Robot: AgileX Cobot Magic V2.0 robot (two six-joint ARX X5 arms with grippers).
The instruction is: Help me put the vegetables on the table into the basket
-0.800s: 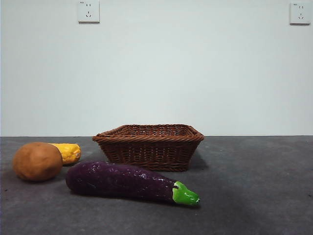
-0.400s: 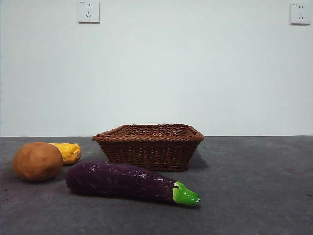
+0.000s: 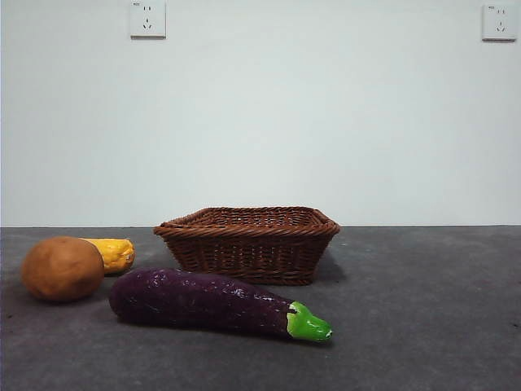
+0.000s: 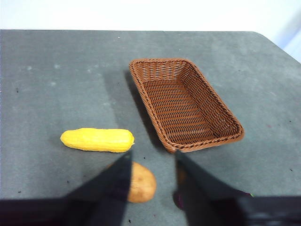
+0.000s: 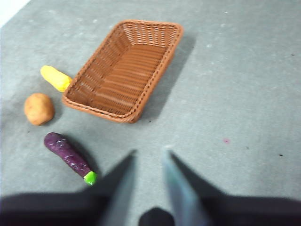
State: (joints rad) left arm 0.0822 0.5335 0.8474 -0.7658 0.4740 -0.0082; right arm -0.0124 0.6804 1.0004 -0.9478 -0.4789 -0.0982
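The dark-purple eggplant [image 3: 203, 301] with a green stem cap lies on the dark grey table [image 3: 423, 326] in front of the empty brown wicker basket [image 3: 247, 242]. The round brown potato [image 3: 62, 268] and the yellow piece [image 3: 112, 253] sit to the basket's left. My left gripper [image 4: 153, 157] is open, high above the potato [image 4: 141, 181], with the yellow piece [image 4: 97, 140] and basket [image 4: 184, 102] beyond. My right gripper [image 5: 149, 155] is open, high above bare table, apart from the eggplant [image 5: 69, 157], potato [image 5: 39, 108], yellow piece [image 5: 55, 78] and basket [image 5: 123, 69]. Neither gripper shows in the front view.
A pale wall stands behind the table with two white sockets, one [image 3: 147, 19] at upper left and one [image 3: 499, 22] at upper right. The table's far edge and a rounded corner [image 4: 263, 37] show in the left wrist view.
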